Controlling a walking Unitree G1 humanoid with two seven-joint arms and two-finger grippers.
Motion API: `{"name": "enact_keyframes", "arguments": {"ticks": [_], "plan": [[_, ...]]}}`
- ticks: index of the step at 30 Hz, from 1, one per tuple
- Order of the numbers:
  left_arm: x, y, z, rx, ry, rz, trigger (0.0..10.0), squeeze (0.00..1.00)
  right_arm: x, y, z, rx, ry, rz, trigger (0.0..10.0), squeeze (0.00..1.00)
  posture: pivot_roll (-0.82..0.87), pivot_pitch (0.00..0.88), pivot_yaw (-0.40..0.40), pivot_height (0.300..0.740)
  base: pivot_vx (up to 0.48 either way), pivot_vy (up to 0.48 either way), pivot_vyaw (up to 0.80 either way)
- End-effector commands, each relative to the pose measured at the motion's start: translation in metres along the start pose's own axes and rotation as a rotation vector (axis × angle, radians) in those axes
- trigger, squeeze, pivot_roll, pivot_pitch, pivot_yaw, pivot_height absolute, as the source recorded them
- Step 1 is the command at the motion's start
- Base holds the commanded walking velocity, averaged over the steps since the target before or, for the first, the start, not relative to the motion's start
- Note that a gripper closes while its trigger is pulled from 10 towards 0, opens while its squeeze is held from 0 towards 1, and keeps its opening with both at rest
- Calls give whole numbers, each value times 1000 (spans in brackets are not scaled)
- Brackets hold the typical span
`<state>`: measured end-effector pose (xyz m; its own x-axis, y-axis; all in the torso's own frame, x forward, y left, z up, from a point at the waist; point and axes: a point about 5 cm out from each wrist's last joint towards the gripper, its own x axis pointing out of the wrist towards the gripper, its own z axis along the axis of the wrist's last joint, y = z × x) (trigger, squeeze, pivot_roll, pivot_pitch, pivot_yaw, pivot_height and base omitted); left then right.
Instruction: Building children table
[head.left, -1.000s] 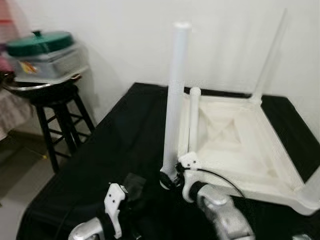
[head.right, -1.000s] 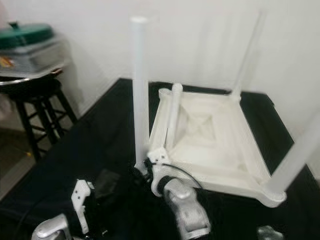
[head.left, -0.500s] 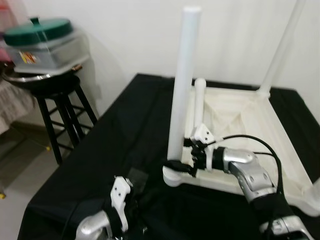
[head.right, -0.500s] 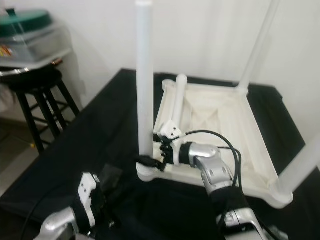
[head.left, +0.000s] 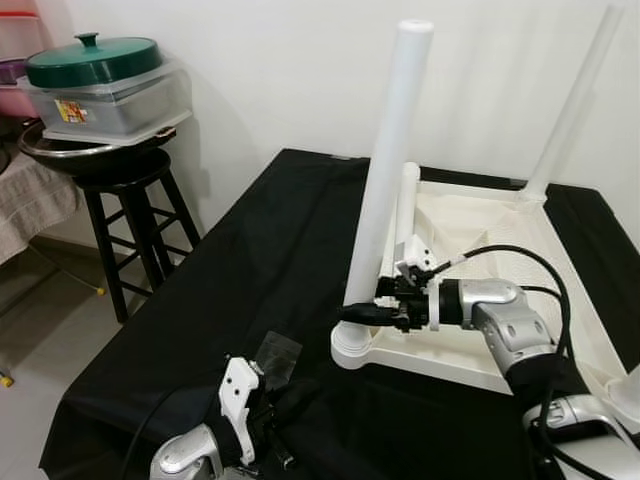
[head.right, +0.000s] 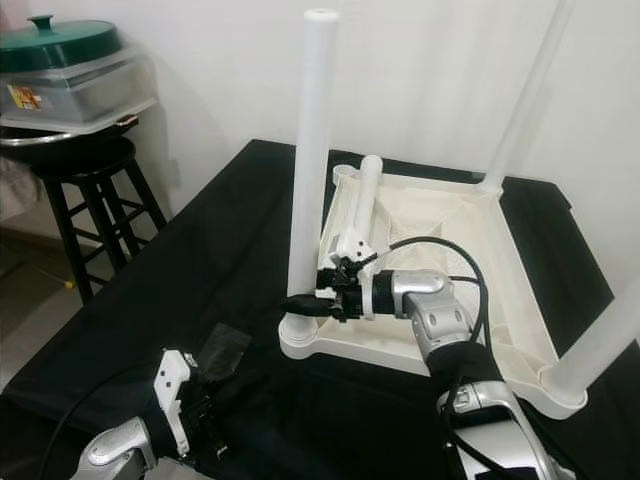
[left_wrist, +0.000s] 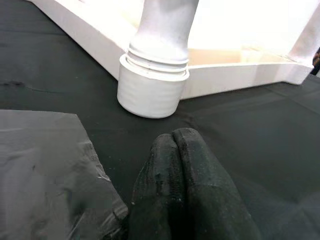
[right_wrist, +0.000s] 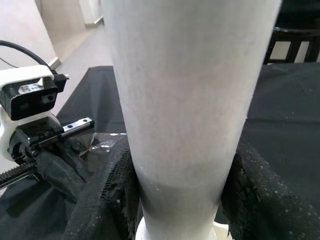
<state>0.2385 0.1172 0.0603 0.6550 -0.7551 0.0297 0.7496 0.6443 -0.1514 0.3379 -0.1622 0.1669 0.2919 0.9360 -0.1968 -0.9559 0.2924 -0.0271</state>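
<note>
On the black stool (head.left: 125, 205) at my far left sits a clear plastic tub (head.left: 110, 105) under a dark green lid (head.left: 92, 62), resting on a metal pan; what the tub holds I cannot make out; the white children's table (head.left: 480, 270) lies upside down on the black-draped desk (head.left: 260, 270), its underside a shallow ribbed tray with raised walls; one thick white leg (head.left: 385, 170) stands upright in the near corner socket, its ringed collar seated flush in the round socket as my left wrist view shows; a second leg (head.left: 575, 105) stands at the far corner, a third rises at the near right corner, and a loose leg (head.left: 405, 215) lies across the tray just behind the upright one; my right claw (head.left: 368, 312) is clamped around the upright leg low down, just above the socket, a black finger pressed against each side in the right wrist view; my left claw (left_wrist: 180, 165) rests low over the desk, fingers pressed together and holding nothing, near the corner socket; a crumpled clear plastic sheet (head.left: 272, 355) lies on the cloth just beside it.
</note>
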Motion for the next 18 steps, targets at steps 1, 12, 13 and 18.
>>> {"name": "enact_keyframes", "arguments": {"ticks": [1, 12, 13, 18], "plan": [[-2, -2, -7, -16, 19, 5, 10000, 0, -2, 8, -23, 63, 24, -27, 0, 0, 4, 0, -40, 740, 0, 0, 0], [-4, -7, -8, -28, 40, -33, 10000, 0, 69, 94, -92, 387, 72, -843, 0, 0, -62, 0, 34, 740, 0, 0, 0], [-4, -7, -8, -28, 40, -33, 10000, 0, 69, 94, -92, 387, 72, -843, 0, 0, -62, 0, 34, 740, 0, 0, 0], [-5, -9, -9, -34, 45, -42, 10000, 0, 60, 74, -79, 280, 60, -838, 0, 0, -56, 0, 31, 740, 0, 0, 0]]}}
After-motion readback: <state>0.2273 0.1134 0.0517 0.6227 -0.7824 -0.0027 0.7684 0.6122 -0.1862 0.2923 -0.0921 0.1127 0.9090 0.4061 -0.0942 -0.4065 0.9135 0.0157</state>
